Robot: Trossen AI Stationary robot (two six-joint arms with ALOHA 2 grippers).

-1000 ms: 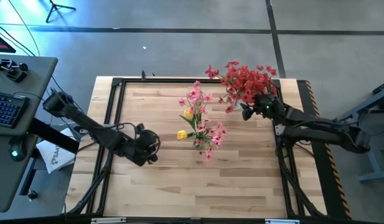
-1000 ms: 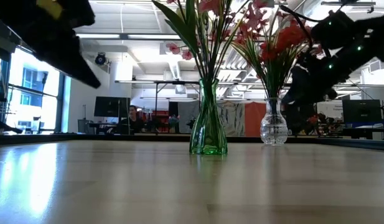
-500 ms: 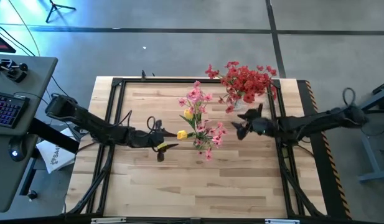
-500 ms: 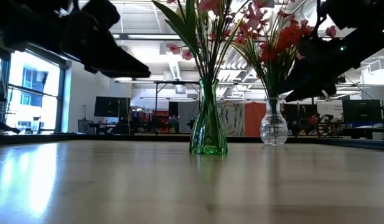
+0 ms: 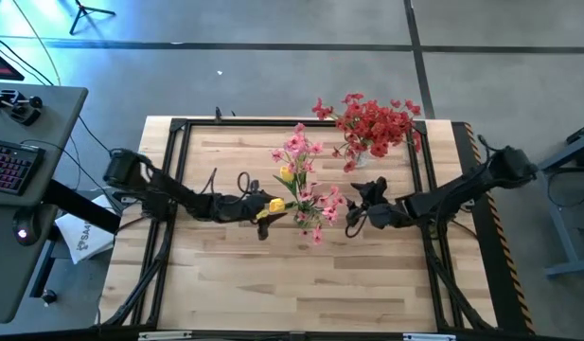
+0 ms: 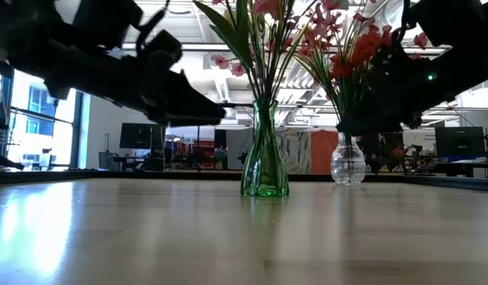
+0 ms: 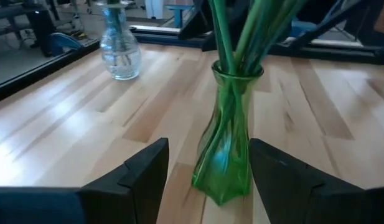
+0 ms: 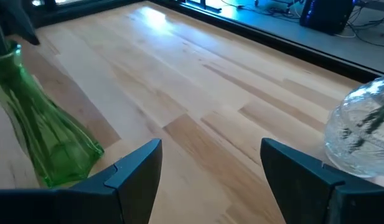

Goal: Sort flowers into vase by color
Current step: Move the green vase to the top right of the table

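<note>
Wooden table: pink-and-yellow flowers in green vase; red flowers in clear vase; left gripper and right gripper spread wide, empty, flanking the green vase.

Vases: two. One green vase, one clear vase, both upright on the table.

Flower bunches: two. One pink bunch in the green vase, with yellow blooms mixed in; two yellow blooms can be counted from above. One red bunch in the clear vase. Single stems in either bunch are too many and too tangled to count.

Arms: two, one per side. Grippers: two, the left gripper and the right gripper, each with two dark fingers, four fingers in all, both pairs spread apart.

Tables: one wooden table; one desk beside it bearing one keyboard.
</note>
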